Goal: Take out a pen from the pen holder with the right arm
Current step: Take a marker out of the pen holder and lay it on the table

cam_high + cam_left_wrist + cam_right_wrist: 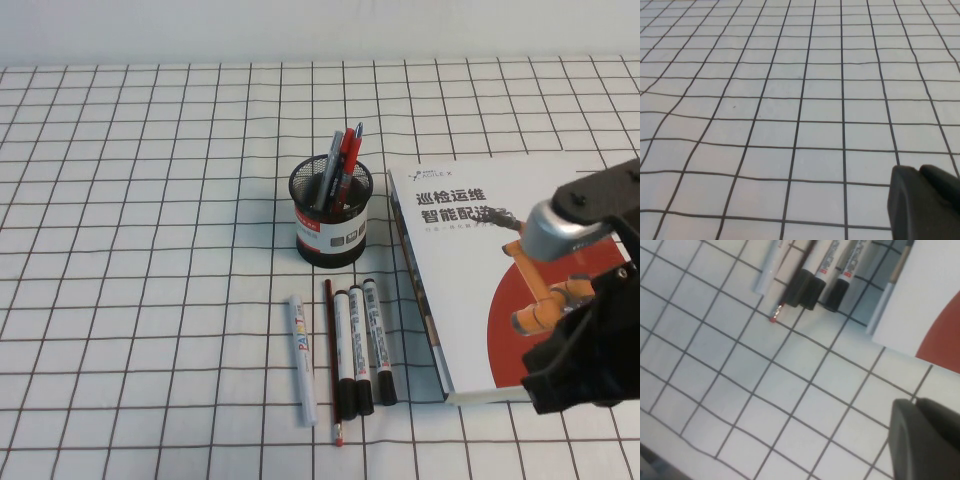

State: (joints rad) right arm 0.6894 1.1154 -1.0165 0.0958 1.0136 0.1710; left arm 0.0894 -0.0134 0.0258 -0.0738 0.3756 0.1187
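A black mesh pen holder stands at the middle of the table with a red pen and two grey ones sticking out. My right gripper hangs at the near right, over the book's near corner and well away from the holder. In the right wrist view the right gripper is shut with nothing in it, above bare cloth. My left gripper shows only in its wrist view, fingers together and empty over the checked cloth.
A white book lies right of the holder. In front of the holder lie a white marker, a pencil and three black-capped markers; their near ends show in the right wrist view.
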